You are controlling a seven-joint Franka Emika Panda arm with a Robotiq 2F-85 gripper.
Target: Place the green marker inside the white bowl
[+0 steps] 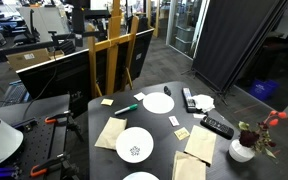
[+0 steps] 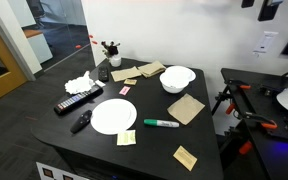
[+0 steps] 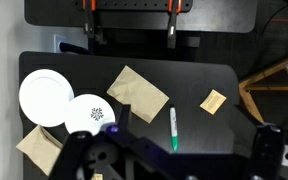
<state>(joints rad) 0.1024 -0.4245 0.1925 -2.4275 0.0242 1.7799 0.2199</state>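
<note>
The green marker (image 3: 173, 130) lies flat on the black table, dark tip away from me; it shows in both exterior views (image 1: 128, 107) (image 2: 162, 123). The white bowl (image 3: 91, 113), with a dark mark at its centre, sits left of the marker beyond a tan napkin (image 3: 138, 93); it also shows in both exterior views (image 1: 135, 146) (image 2: 177, 78). My gripper (image 3: 189, 150) hangs high above the table, open and empty, its dark fingers framing the marker's green end in the wrist view.
A plain white plate (image 3: 46, 96) touches the bowl's left side. A larger white plate (image 2: 113, 116) lies near the marker. Yellow sticky notes (image 3: 213, 101) (image 2: 126, 138), two remotes (image 2: 77, 102) (image 2: 81, 121), more napkins (image 1: 200, 143) and a flower vase (image 1: 242, 150) stand about.
</note>
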